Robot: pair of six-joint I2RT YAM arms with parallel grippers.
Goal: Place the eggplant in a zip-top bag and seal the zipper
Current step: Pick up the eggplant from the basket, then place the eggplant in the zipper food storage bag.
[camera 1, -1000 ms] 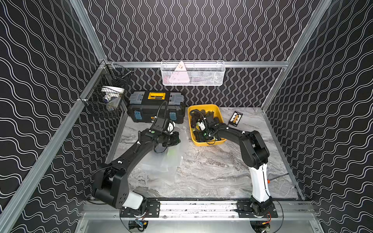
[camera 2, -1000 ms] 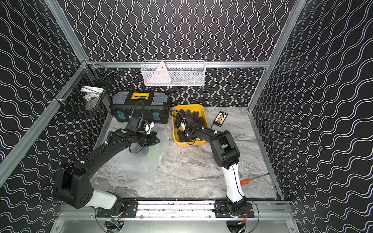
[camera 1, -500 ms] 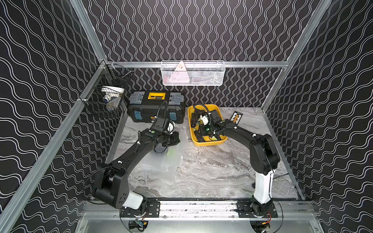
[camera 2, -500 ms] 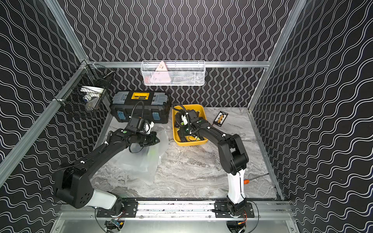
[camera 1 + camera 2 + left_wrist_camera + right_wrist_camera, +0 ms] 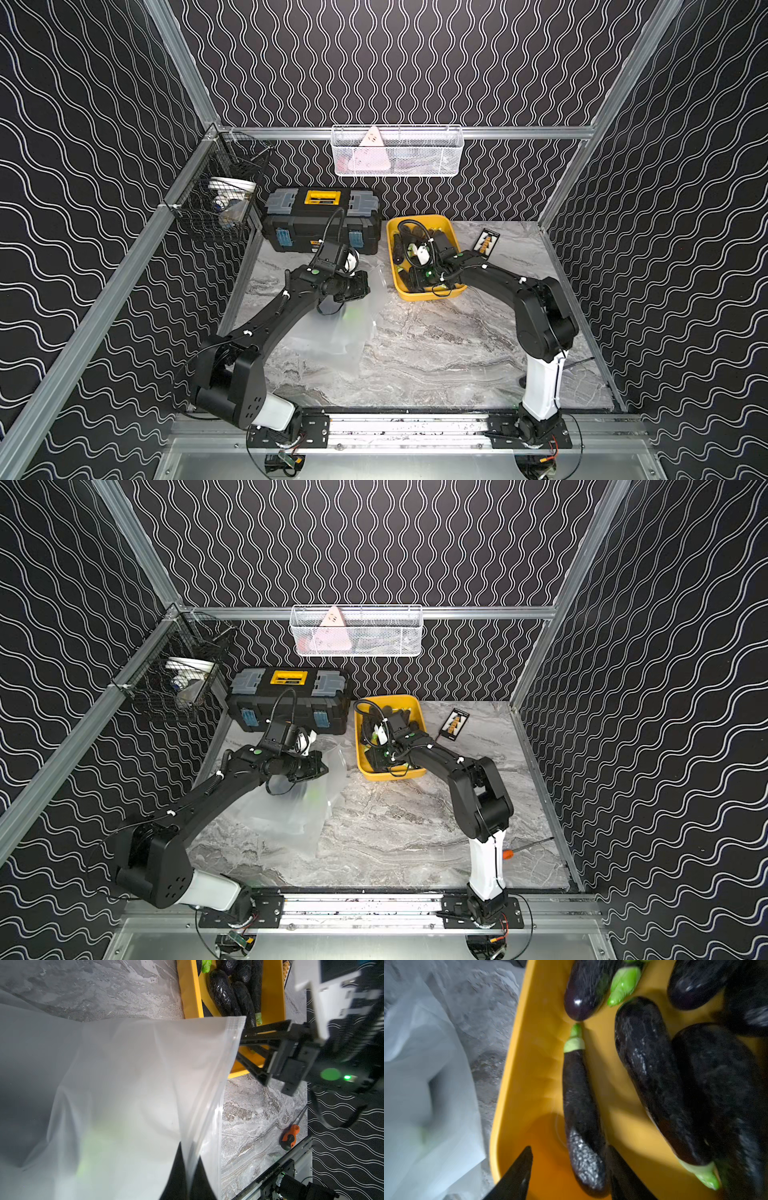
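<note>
Over the last second the right arm [image 5: 544,316] has swung its elbow outward, farther from the yellow bin [image 5: 409,296] — the forearm now stretches longer. The right gripper [image 5: 570,1151] went toward the bin's back, then returned nearer its front wall

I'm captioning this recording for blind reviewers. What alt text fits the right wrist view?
The right gripper, jaws open, straddles the blunt end of a slim eggplant in a yellow bin holding several more dark eggplants with green stems. A translucent zip-top bag shows beside the bin, over the marbled tabletop.
</note>
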